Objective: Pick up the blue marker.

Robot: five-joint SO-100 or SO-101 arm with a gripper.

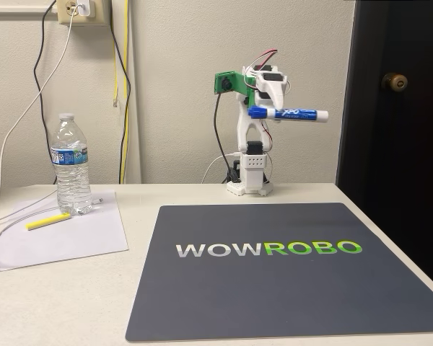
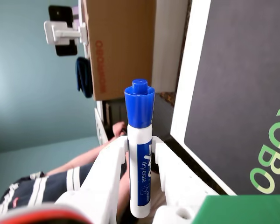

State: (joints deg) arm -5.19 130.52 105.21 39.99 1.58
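The blue marker [image 1: 287,113] is up in the air, lying level, well above the surface's far edge, blue cap pointing left in the fixed view. The end effector [image 1: 269,101] is clenched on its barrel from above, and the arm's white base [image 1: 250,184] sits at the far edge of the surface [image 1: 65,295], just behind the dark mat [image 1: 289,288] with the WOWROBO lettering. In the wrist view the marker [image 2: 140,154] stands upright in frame, cap on top, with the white fingers [image 2: 107,168] pressed against both sides of the label; the end effector [image 2: 141,161] grasps it near mid-barrel. Over at the left side of the surface, a water bottle [image 1: 71,166] stands upright on a sheet of white paper [image 1: 72,234], and a yellow highlighter [image 1: 47,221] lies on that paper just in front of the bottle. A white cable [image 1: 14,137] runs down from the wall outlet
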